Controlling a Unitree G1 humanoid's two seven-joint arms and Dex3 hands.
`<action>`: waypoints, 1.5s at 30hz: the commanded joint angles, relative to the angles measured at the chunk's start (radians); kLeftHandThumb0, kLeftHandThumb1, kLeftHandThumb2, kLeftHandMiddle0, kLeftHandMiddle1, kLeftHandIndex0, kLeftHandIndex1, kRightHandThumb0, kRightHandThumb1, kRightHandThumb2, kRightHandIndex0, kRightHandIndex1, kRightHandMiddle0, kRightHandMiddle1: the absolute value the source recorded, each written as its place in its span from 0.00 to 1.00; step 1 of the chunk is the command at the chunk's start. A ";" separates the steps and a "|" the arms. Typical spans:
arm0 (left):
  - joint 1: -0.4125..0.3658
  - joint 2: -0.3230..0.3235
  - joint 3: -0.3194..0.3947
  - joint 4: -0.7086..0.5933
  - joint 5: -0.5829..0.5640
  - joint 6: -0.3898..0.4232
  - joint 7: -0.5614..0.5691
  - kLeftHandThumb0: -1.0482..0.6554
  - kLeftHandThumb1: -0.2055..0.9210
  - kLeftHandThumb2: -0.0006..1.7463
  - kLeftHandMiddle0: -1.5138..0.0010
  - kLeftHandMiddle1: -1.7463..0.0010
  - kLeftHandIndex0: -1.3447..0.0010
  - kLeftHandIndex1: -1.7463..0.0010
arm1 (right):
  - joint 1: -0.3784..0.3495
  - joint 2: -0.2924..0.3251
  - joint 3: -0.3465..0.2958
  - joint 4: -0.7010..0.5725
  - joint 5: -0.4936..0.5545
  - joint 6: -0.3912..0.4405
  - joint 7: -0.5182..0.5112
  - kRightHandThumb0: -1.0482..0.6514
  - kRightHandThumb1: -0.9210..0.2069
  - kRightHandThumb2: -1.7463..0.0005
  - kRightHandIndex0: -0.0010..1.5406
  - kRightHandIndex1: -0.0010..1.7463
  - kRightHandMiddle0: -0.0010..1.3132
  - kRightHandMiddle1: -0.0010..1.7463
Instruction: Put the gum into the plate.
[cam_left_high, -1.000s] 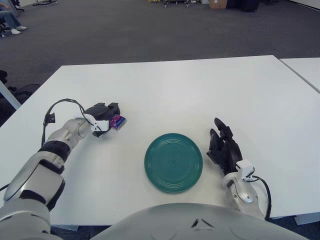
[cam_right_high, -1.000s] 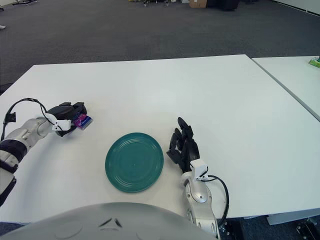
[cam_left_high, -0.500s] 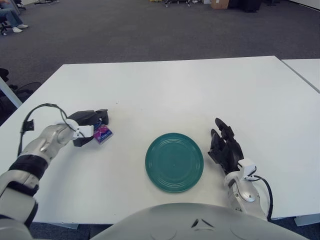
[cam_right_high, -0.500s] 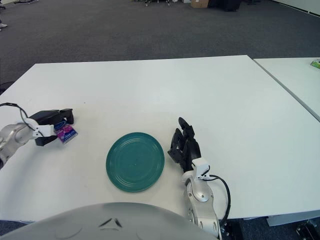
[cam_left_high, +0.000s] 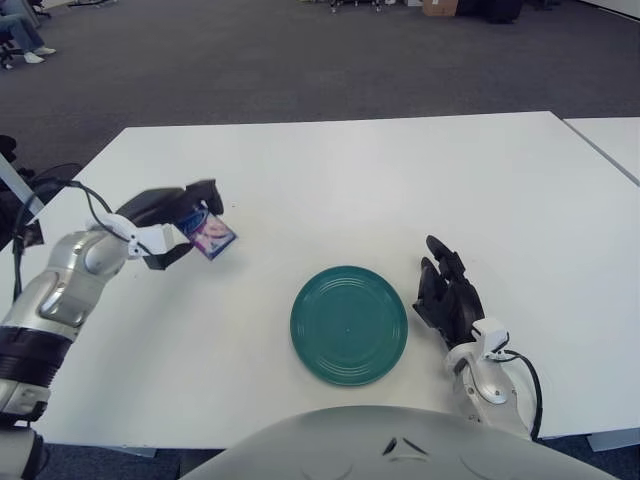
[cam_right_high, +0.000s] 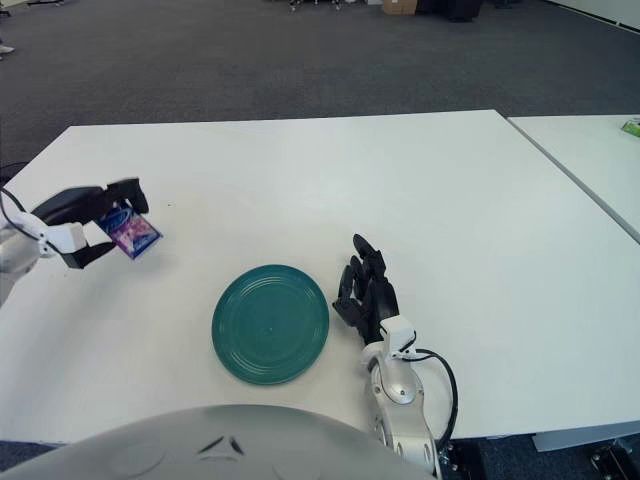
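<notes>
Gum (cam_left_high: 211, 232) is pinched in L hand (cam_left_high: 168, 222), lifted off the table (cam_left_high: 400, 180) near its left edge, pack hanging tilted, long axis slanting down-right toward the plate (cam_left_high: 348, 325). Plate sits near the front edge, empty, down and to the right of the gum, well apart. L hand is the nearer one to carry it over. R hand (cam_left_high: 449, 299) rests just right of the plate, fingers relaxed, holding nothing.

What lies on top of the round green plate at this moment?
Nothing: the round green plate is bare, its ridged face fully visible. The purple gum packet hangs in the left hand, off to the plate's left. The right hand rests beside the plate.
</notes>
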 joint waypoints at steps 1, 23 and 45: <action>0.021 0.001 0.057 -0.090 -0.015 0.051 -0.031 0.62 0.31 0.87 0.52 0.02 0.60 0.00 | 0.022 -0.004 0.002 0.030 0.008 0.015 -0.002 0.24 0.00 0.43 0.10 0.01 0.00 0.25; -0.046 -0.089 0.053 -0.326 -0.007 0.176 -0.108 0.62 0.32 0.87 0.53 0.01 0.60 0.00 | 0.011 -0.007 -0.005 0.053 0.027 0.014 0.016 0.25 0.00 0.44 0.08 0.00 0.00 0.24; -0.092 -0.349 -0.273 -0.523 0.236 0.278 -0.142 0.61 0.19 0.96 0.46 0.00 0.53 0.00 | 0.033 -0.005 0.014 0.066 0.009 -0.027 0.010 0.25 0.00 0.43 0.08 0.00 0.00 0.23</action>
